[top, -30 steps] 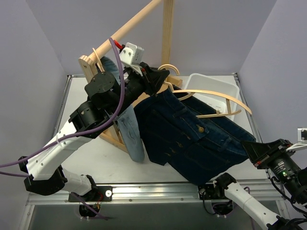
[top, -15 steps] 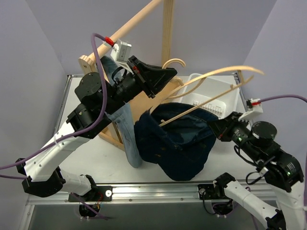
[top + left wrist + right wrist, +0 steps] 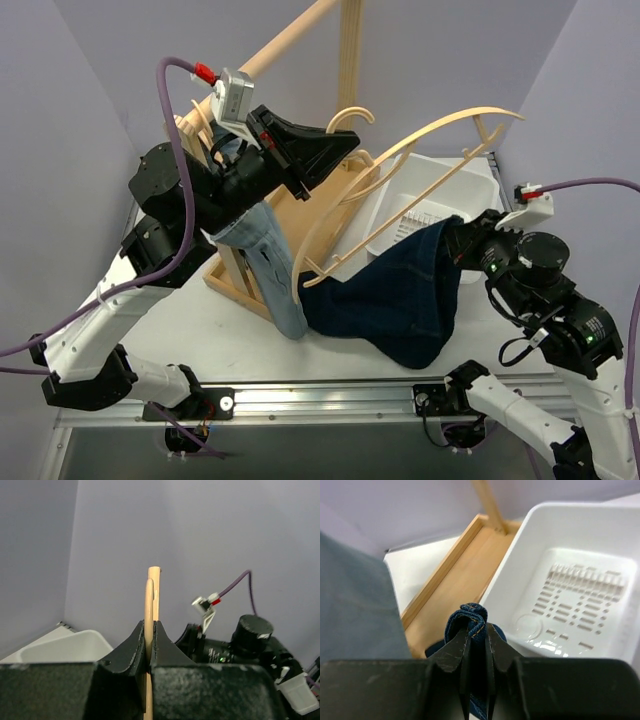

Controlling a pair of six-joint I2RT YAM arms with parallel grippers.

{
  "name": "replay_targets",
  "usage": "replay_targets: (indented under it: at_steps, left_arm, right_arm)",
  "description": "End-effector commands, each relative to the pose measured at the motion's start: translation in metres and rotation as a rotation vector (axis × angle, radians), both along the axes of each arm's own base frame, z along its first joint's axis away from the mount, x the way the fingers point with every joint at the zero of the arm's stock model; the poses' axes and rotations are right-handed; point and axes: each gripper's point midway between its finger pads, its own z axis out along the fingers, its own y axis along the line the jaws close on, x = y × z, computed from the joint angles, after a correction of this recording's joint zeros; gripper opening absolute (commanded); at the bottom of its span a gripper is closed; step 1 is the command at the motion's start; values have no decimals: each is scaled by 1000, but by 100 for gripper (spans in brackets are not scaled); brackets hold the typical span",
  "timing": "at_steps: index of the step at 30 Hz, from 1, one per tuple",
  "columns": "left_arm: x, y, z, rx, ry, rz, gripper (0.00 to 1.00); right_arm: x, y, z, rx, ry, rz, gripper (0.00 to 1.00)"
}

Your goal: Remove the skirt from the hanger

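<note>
My left gripper (image 3: pixel 338 148) is shut on the neck of the wooden hanger (image 3: pixel 420 150), held high and tilted over the rack. In the left wrist view the hanger (image 3: pixel 149 595) is a thin wooden strip pinched between the jaws of the left gripper (image 3: pixel 149 632). The dark denim skirt (image 3: pixel 400 290) hangs from my right gripper (image 3: pixel 458 238) and sags to the table. In the right wrist view the right gripper (image 3: pixel 477 640) is shut on a bunched fold of the skirt (image 3: pixel 474 616). The hanger's lower tip reaches the skirt's left corner; I cannot tell if it still catches there.
A wooden rack with a slanted rail (image 3: pixel 275 55) and a flat base (image 3: pixel 300 215) stands at the back left. Light blue jeans (image 3: pixel 268 265) hang from it. A white perforated basket (image 3: pixel 440 195) sits behind the skirt, and shows as the white basket (image 3: pixel 570 595) below the right wrist.
The left gripper has raised and tilted the hanger upward. The right gripper has swung in from the right edge with the skirt, which has slid down off the hanger's arms and bunched below it.
</note>
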Motion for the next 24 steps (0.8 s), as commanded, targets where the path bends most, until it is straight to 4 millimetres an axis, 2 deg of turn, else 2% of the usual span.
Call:
replay_targets:
  at_steps: [1, 3, 5, 6, 8, 9, 13, 18, 21, 22, 23, 24]
  left_arm:
    - [8, 28, -11, 84, -33, 133, 2]
    - [12, 36, -20, 122, -41, 178, 2]
    - [18, 46, -27, 153, -35, 238, 2]
    - [23, 46, -36, 177, -26, 257, 2]
    - [31, 50, -46, 211, -11, 310, 2]
    - [35, 49, -52, 229, -3, 322, 2]
    - [52, 44, -78, 298, 51, 372, 2]
    - [64, 36, -109, 375, 100, 390, 2]
    - [68, 43, -127, 402, 120, 424, 2]
    - [70, 48, -128, 397, 126, 450, 2]
    - [69, 55, -127, 394, 121, 467, 2]
    - [72, 57, -136, 410, 130, 485, 2]
  right_arm:
    - [18, -36, 64, -21, -184, -207, 0]
    - [17, -47, 88, -10, -247, -254, 0]
    - [21, -49, 110, -8, -311, -270, 0]
    - [17, -52, 131, 13, -355, -277, 0]
    - [22, -48, 155, 20, -410, -272, 0]
    - [19, -46, 175, 39, -455, -251, 0]
    - [35, -33, 217, 18, -559, -228, 0]
    - [56, -32, 246, -92, -615, -274, 0]
    - [69, -29, 266, -117, -687, -306, 0]
    - [72, -28, 268, -137, -691, -307, 0]
    - [70, -30, 280, -131, -722, -318, 0]
    - [78, -27, 283, -160, -736, -329, 0]
